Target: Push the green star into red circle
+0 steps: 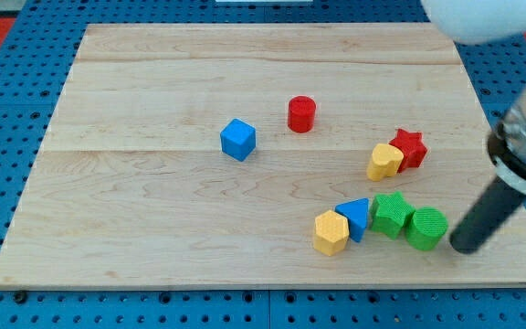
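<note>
The green star [391, 214] lies at the view's lower right, touching a green circle [426, 228] on its right and a blue triangle [355, 218] on its left. The red circle [301, 114] stands apart, up and to the left near the board's middle. My tip [460, 249] is on the board just right of the green circle, a small gap from it. The rod slants up to the right.
A yellow hexagon [331, 232] touches the blue triangle's left. A red star [409, 148] and a yellow block [384, 162] touch each other above the green star. A blue cube [238, 139] lies left of the red circle. The board's right edge [510, 183] is near.
</note>
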Robot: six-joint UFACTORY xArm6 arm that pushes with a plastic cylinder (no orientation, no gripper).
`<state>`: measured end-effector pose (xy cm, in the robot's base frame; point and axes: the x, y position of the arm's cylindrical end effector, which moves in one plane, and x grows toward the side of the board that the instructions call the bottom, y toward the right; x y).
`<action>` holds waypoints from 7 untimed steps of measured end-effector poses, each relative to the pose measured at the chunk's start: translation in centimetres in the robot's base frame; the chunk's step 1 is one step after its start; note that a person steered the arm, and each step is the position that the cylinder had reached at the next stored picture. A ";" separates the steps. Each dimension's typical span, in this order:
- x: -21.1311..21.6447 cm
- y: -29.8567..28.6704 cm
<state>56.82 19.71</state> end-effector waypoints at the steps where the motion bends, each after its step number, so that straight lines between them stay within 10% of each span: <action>1: -3.2 -6.5; 7: -7.7 -24.6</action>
<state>49.07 -4.93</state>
